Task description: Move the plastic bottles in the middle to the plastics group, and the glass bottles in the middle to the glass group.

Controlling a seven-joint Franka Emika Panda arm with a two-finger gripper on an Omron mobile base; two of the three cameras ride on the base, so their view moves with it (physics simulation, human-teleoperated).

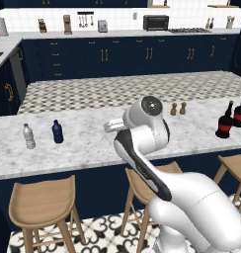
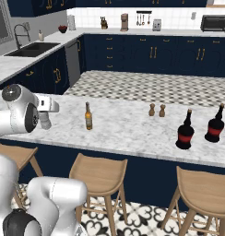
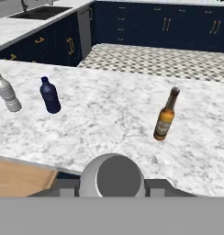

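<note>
In the hand view a round greyish plastic bottle shows end-on between the fingers of my gripper, which is shut on it. The right base view shows the same bottle hanging under the hand, above the counter's front edge. To its left on the counter stands the plastics group: a clear water bottle and a dark blue bottle. A slim amber glass bottle stands upright to the right of the gripper. Two squat black red-banded bottles stand together at the far right.
Two small brown shakers stand at the marble counter's back edge. Wooden stools line the front of the counter, below the gripper.
</note>
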